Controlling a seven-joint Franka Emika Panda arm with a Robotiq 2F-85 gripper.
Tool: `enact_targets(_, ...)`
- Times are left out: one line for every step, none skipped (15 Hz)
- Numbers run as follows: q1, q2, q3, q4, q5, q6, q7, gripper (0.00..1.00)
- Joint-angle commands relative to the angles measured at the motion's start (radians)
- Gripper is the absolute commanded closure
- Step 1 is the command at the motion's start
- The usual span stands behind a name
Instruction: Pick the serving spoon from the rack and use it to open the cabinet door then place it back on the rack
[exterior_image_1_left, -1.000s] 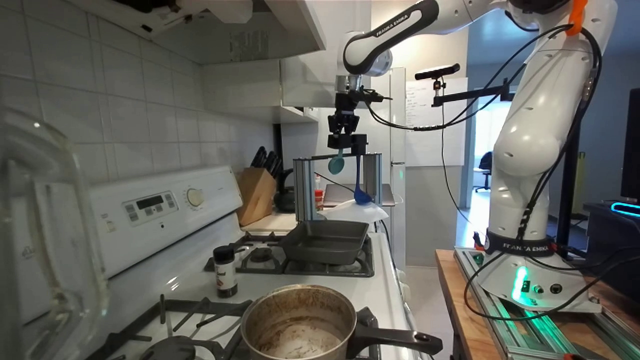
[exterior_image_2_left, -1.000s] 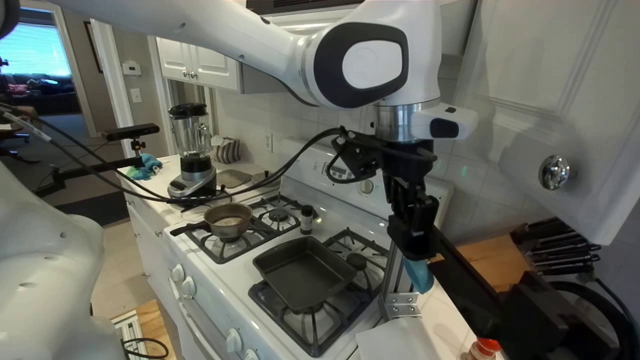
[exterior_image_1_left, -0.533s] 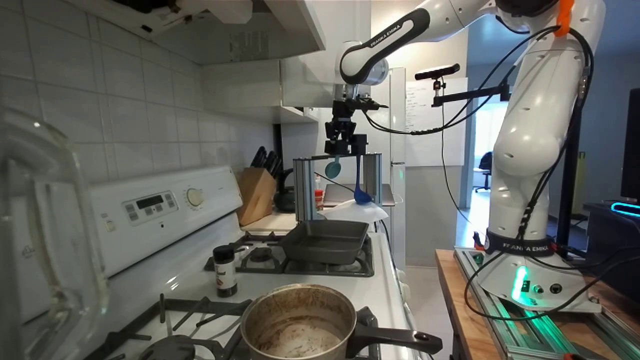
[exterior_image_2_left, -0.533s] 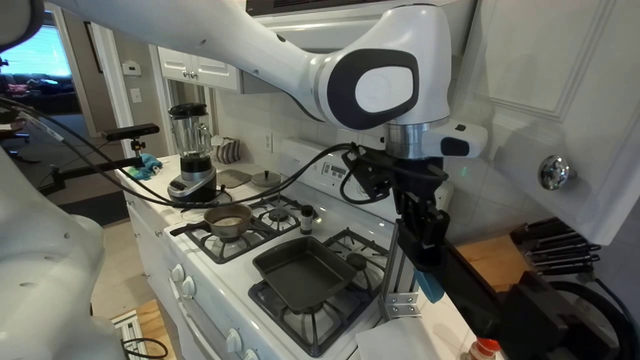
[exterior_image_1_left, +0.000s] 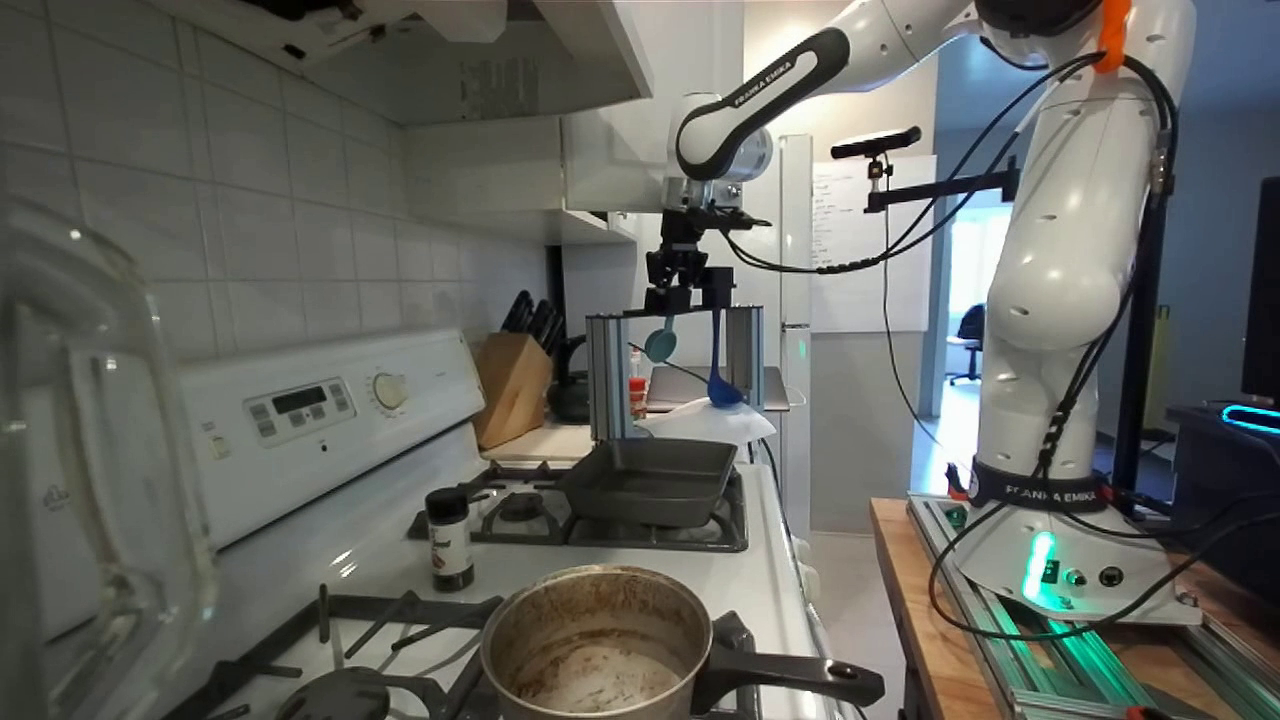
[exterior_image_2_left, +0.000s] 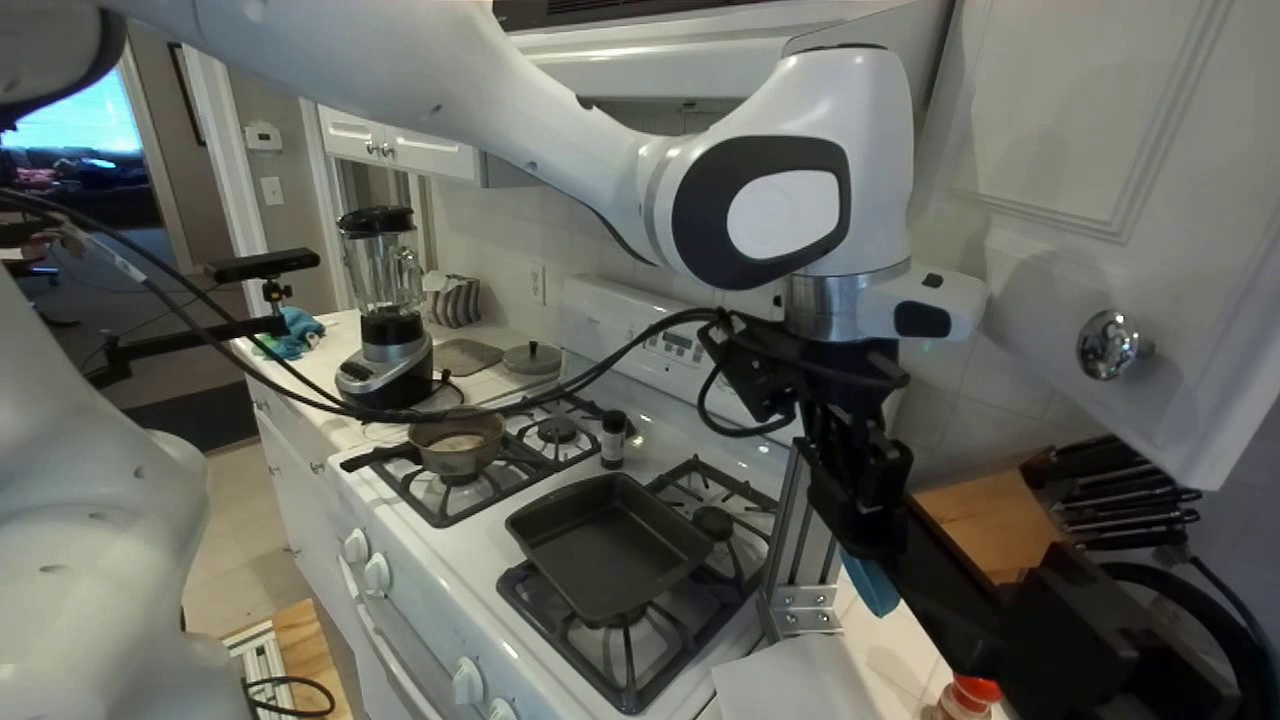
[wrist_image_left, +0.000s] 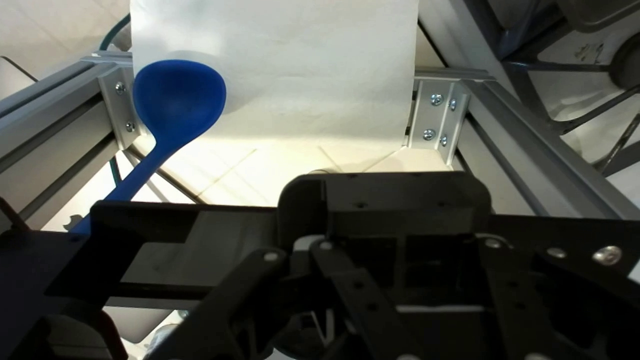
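Exterior view: end effector (exterior_image_1_left: 672, 288) is gripping teal spoon (exterior_image_1_left: 660, 346) w/ jaws partly apart
Rack (exterior_image_1_left: 608, 380): blue ladle (exterior_image_1_left: 723, 391) is hanging adj.

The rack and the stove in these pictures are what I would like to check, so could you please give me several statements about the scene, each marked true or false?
1. The gripper holds the teal spoon. True.
2. The square pan stands on the stove. True.
3. The blue spoon lies in the square pan. False: it hangs from the rack.
4. The black-capped jar lies on its side. False: it stands upright.
5. There are knives in the wooden knife block. True.
6. The saucepan is covered. False: it is open at the top.
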Motion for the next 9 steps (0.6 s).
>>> enact_targets(0.016, 0.015, -0.018, 0.006, 0.018, 0.028, -0.015, 0.78)
enact_targets(0.016, 0.016, -0.018, 0.007, 0.019, 0.029, -0.015, 0.78)
enact_targets(0.016, 0.018, -0.017, 0.008, 0.016, 0.031, -0.011, 0.78)
enact_targets(0.016, 0.020, -0.017, 0.011, 0.018, 0.031, -0.007, 0.78)
enact_targets(0.016, 0.022, -0.017, 0.015, 0.023, 0.026, -0.005, 0.78)
enact_targets(0.016, 0.024, -0.016, 0.019, 0.021, 0.026, -0.001, 0.78)
enact_targets(0.016, 0.027, -0.016, 0.022, 0.021, 0.025, -0.001, 0.78)
enact_targets(0.016, 0.031, -0.016, 0.026, 0.021, 0.023, 0.001, 0.78)
enact_targets(0.016, 0.033, -0.015, 0.027, 0.019, 0.026, 0.004, 0.78)
